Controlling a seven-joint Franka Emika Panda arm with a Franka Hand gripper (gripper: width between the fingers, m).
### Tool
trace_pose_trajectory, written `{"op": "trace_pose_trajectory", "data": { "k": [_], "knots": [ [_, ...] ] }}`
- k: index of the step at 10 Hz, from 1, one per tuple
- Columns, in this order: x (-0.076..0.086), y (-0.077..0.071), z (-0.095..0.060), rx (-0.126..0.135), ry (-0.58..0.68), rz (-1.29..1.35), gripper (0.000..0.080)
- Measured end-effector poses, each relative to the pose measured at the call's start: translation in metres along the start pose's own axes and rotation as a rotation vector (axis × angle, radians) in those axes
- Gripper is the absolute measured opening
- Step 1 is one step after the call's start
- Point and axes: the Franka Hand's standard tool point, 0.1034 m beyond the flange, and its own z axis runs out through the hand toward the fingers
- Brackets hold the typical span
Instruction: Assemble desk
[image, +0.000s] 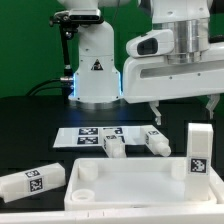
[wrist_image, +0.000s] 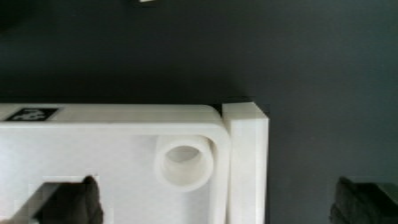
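Note:
The white desk top (image: 150, 190) lies flat at the front of the table, with round sockets in its corners. One leg (image: 198, 151) stands upright at its right end. Two legs (image: 113, 146) (image: 156, 139) lie behind it, and another leg (image: 30, 182) lies at the exterior view's left. My gripper (image: 182, 106) hangs open and empty above the top's right part. In the wrist view a corner of the desk top (wrist_image: 107, 150) with its socket (wrist_image: 183, 163) lies below the open gripper (wrist_image: 219, 205). One dark fingertip (wrist_image: 68, 200) is over the top, the other over bare table.
The marker board (image: 92, 133) lies flat behind the lying legs. The robot's white base (image: 95, 70) stands at the back centre. The table is black. A black-and-white tag (wrist_image: 32, 114) shows at the desk top's edge in the wrist view.

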Motion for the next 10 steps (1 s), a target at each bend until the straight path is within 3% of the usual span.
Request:
{"op": "trace_pose_trajectory", "data": {
  "k": [3,8,10],
  "knots": [
    [-0.041,0.007,0.021,-0.009,-0.080,-0.152,0.0649],
    [-0.049,0.012,0.026,-0.022,-0.083,-0.230,0.0649],
    [-0.077,0.024,0.042,-0.031,-0.141,-0.219,0.0649]
  ]
}}
